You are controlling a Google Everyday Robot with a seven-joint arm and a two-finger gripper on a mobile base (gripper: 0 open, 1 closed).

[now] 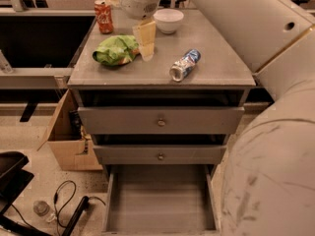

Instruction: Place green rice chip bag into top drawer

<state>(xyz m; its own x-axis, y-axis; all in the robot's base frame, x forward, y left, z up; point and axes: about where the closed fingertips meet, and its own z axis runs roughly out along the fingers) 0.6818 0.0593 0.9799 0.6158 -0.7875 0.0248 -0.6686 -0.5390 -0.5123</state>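
Note:
The green rice chip bag (117, 50) is a crumpled lime-green foil bag lying on the left part of the cabinet top (216, 70). My gripper (146, 53) hangs down from the white wrist at the top of the view. It is just to the right of the bag, at the bag's edge, well above the cabinet top. The top drawer (161, 121) is pushed in, with a small round knob at its middle.
A crushed blue-and-silver can (184, 65) lies right of the gripper. A red soda can (103, 16) and a white bowl (168, 19) stand at the back. The middle drawer (160, 155) is shut and the bottom drawer (160, 200) is pulled out. A cardboard box (69, 141) sits on the floor to the left. My arm (275, 132) fills the right side.

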